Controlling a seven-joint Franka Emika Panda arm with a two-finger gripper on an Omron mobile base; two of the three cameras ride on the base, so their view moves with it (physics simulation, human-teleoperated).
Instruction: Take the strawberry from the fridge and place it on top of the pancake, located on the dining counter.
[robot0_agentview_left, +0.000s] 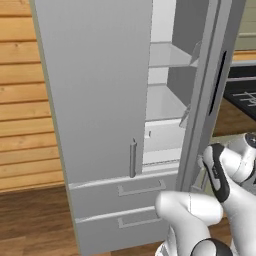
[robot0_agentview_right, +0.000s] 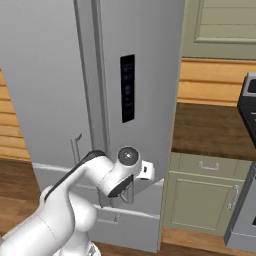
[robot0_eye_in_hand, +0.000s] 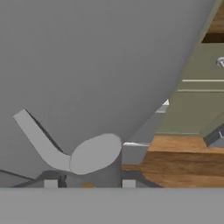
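Observation:
The grey fridge (robot0_agentview_left: 95, 100) stands ahead with its left door shut and its right door (robot0_agentview_left: 200, 100) swung partly open. That door (robot0_agentview_right: 140, 75) carries a black panel. My gripper (robot0_agentview_right: 126, 192) is low on its front face, shut on the door's bar handle (robot0_eye_in_hand: 94, 153), whose rounded end lies between my fingertips (robot0_eye_in_hand: 50, 183). Through the gap I see pale shelves (robot0_agentview_left: 167, 55) with nothing on the visible parts. The strawberry is hidden. The pancake and the dining counter are out of view.
Two fridge drawers (robot0_agentview_left: 125, 190) sit below the doors. To the right are pale green cabinets (robot0_agentview_right: 210, 195) under a dark brown counter (robot0_agentview_right: 210, 130), then a stove (robot0_agentview_right: 247, 100). A wood-plank wall (robot0_agentview_left: 25, 100) lies left of the fridge.

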